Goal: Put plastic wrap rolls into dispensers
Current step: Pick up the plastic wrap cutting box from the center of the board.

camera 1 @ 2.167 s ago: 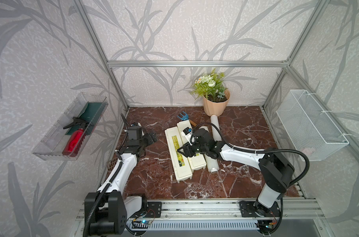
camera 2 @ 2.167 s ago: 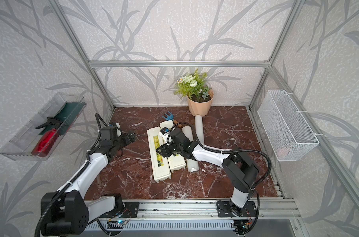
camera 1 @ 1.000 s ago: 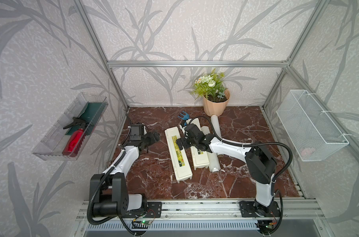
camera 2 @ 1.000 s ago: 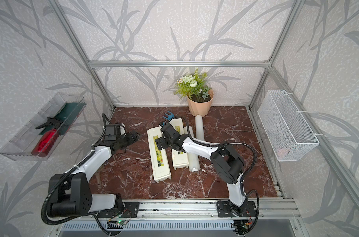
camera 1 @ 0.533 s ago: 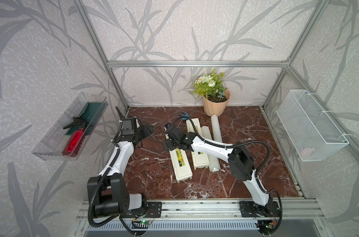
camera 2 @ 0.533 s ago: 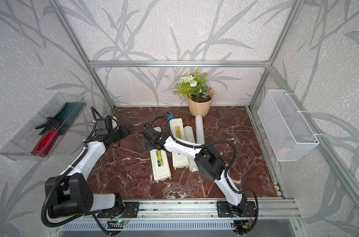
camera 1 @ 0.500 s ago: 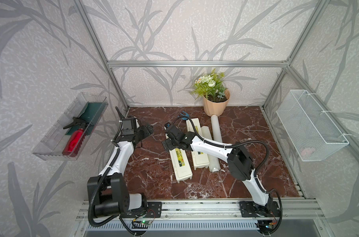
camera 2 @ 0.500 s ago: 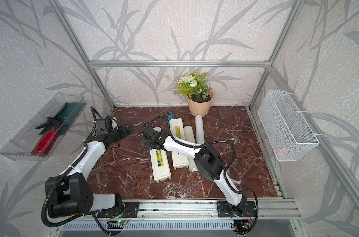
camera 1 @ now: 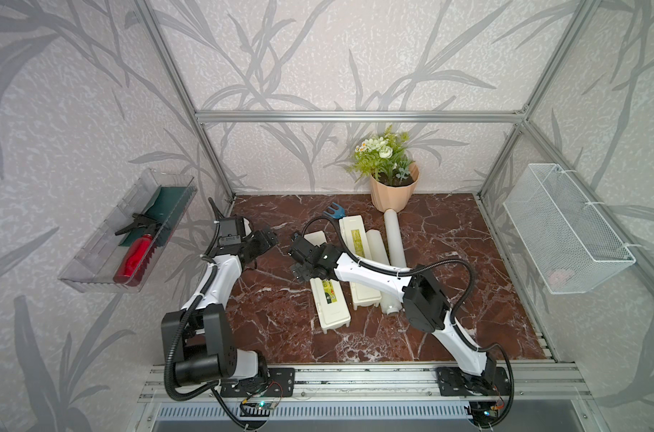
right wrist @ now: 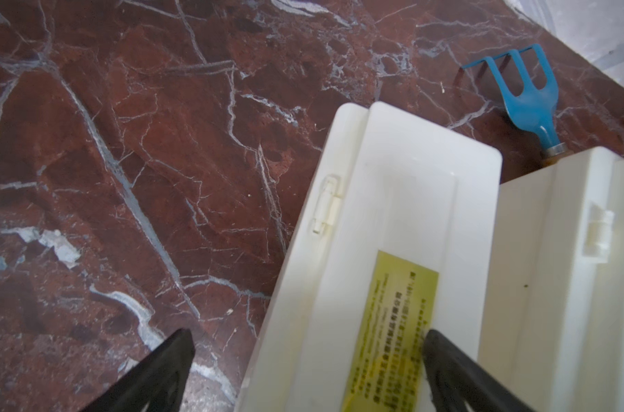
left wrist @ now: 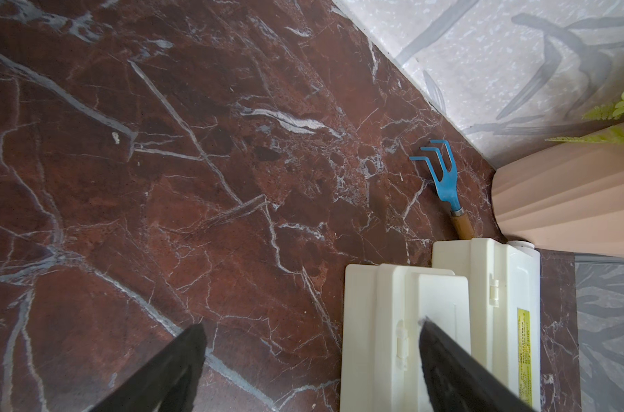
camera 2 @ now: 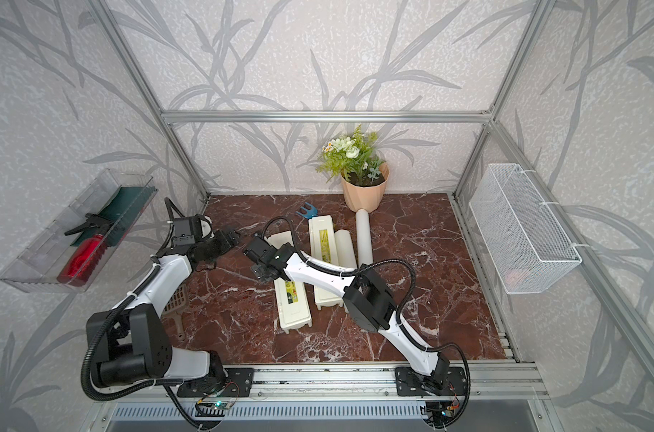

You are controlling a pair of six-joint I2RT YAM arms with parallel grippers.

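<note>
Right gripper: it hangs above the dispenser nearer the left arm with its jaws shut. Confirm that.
Not quite. The right gripper does hang above the dispenser nearer the left arm, but its jaws stand wide open, not shut. The right wrist view shows them spread apart.

Bright, even, diffuse light fills both top views, which are sharp throughout. Shadows on the table [camera 1: 280, 306] are faint and soft. In the right wrist view the label [right wrist: 392, 314] on the dispenser [right wrist: 403, 185] blurs close up.
</note>
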